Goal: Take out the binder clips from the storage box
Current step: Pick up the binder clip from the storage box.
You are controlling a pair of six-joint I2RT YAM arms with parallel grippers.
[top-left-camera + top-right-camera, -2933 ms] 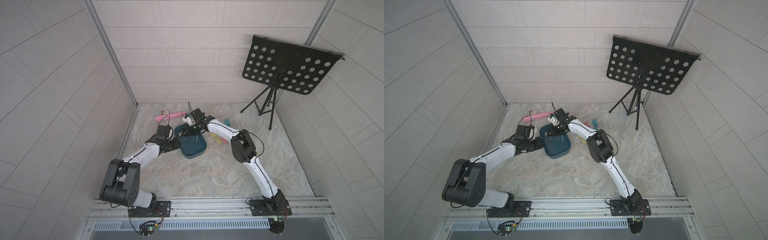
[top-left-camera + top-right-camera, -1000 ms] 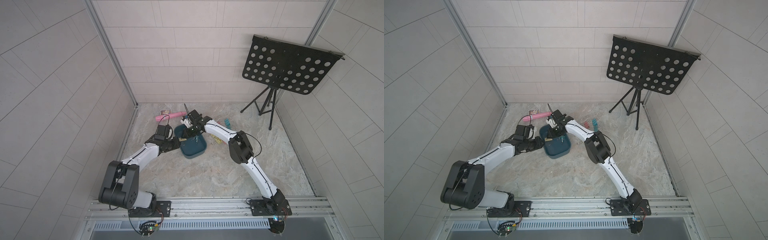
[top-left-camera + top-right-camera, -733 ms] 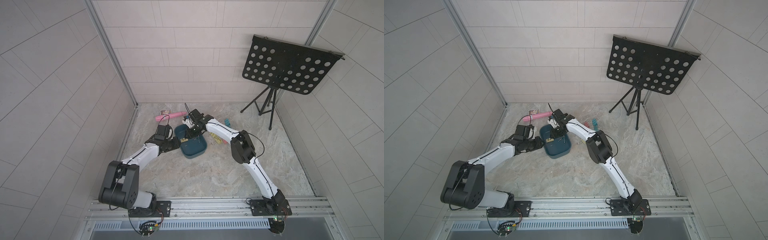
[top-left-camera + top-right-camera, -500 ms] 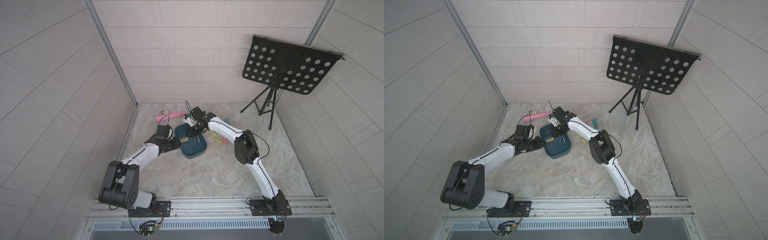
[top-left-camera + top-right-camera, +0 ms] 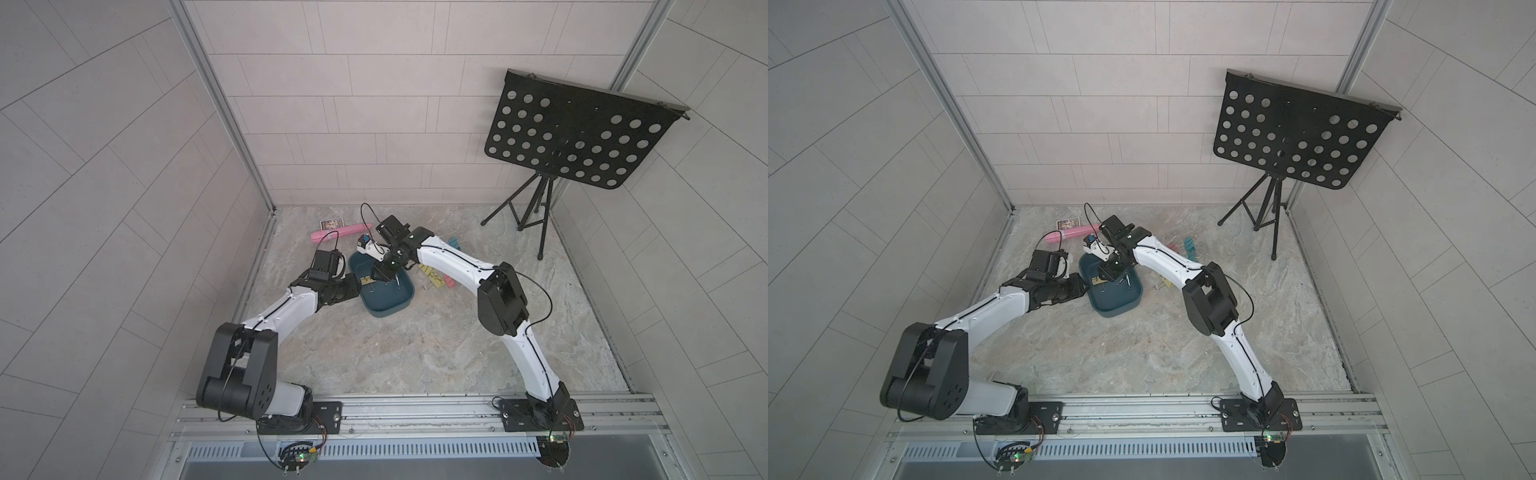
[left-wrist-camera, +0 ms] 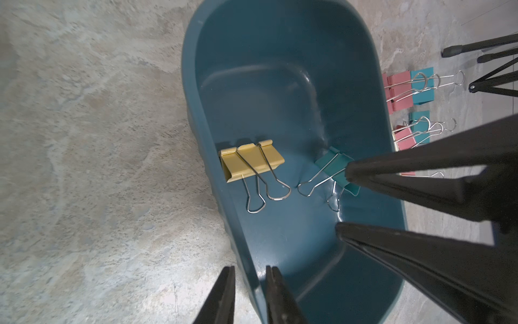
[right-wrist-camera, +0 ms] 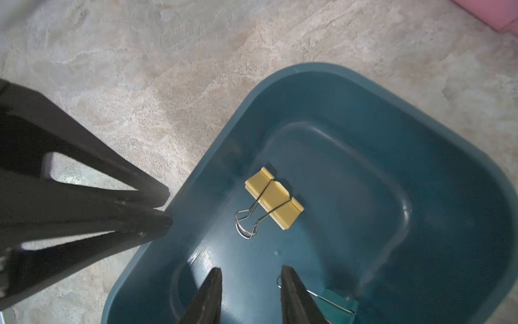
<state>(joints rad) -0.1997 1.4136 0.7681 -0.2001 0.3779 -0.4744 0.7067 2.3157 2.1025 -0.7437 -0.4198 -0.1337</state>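
In both top views the storage box [image 5: 388, 299] sat on the stone-patterned floor [image 5: 415, 353] just left of centre. My left gripper [image 6: 249, 268] was clenched on the box's left rim, as the top views show it, with one finger inside the wall and one outside. My right gripper [image 7: 251, 269] hung inside the box with its fingers parted and nothing between them.

A yellow binder clip [image 6: 252, 161] lay on the box bottom at the middle of the left wrist frame. A teal binder clip [image 6: 333, 165] lay just right of it at one right fingertip; I could not tell whether they touched. Beyond the box, at that frame's right edge, pink and teal binder clips [image 6: 403, 87] lay on the floor. Farther back in a top view lay a pink tube [image 5: 340, 232] and a small card [image 5: 332, 224], and a black music stand [image 5: 577, 120] stood at upper right.
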